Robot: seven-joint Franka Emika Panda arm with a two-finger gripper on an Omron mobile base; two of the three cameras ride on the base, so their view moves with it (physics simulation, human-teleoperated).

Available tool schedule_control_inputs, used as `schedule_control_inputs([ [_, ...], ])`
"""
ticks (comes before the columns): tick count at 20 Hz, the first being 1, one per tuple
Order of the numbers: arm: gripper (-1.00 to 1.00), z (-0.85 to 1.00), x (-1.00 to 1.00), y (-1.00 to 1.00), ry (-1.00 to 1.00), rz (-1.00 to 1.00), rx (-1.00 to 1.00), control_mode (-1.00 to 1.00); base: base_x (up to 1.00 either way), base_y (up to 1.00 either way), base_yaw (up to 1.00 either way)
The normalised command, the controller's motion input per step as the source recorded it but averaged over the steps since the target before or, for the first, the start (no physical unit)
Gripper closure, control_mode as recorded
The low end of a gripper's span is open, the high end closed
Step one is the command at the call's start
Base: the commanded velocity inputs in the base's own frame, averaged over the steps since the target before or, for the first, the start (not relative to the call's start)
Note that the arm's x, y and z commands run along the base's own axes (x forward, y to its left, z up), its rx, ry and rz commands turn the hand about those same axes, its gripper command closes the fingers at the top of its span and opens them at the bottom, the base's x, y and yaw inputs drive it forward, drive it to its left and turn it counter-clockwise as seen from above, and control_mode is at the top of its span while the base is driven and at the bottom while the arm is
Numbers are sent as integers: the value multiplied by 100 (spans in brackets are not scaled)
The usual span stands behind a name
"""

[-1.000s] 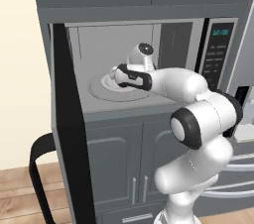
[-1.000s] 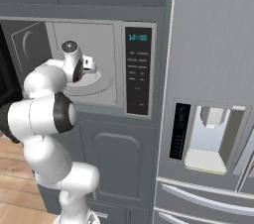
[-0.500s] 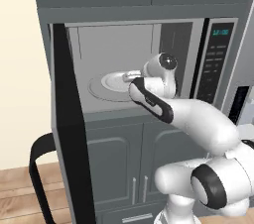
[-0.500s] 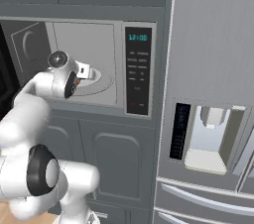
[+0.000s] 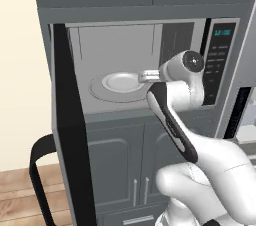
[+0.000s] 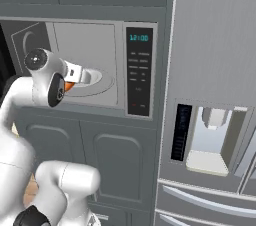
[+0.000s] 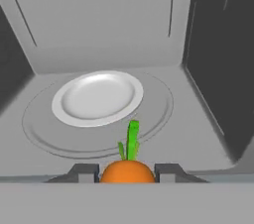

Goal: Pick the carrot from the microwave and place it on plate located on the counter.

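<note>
Arm drawn back from microwave (image 5: 125, 65) cavity since earlier frame; fingers (image 7: 127, 172) clamp carrot (image 7: 127, 168).
Risk: carrot, seemingly held shallow, may slip or clip the door frame beside fingers.

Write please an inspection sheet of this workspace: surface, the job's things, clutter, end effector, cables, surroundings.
Surface: pale grey microwave cavity floor with round turntable.
Job's things: small orange carrot with green top sits between the finger tips; grey built-in microwave stands with its black door open; blue plate and counter: nothing seen.
Clutter: white round plate with raised rim on the turntable.
End effector: closed on the carrot, at the cavity's front.
Cables: nothing seen.
Surroundings: dark grey cabinets, steel refrigerator with dispenser.
</note>
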Motion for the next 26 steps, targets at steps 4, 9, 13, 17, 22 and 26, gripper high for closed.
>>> schedule_control_inputs([
  [4, 100, 5, -100, -21, 1, 0, -2, -100, 0, 0, 0],
  [9, 100, 0, -99, 10, 8, 0, -13, -100, 0, 0, 0],
  [13, 100, 2, -82, 6, 5, 2, -9, -100, 0, 0, 0],
  [17, 100, 23, -50, -11, 7, 0, 0, -100, 0, 0, 0],
  [22, 100, 18, -19, -15, 11, 0, 0, -100, 0, 0, 0],
  [26, 100, 0, -11, -33, 7, 3, 0, -100, 0, 0, 0],
])
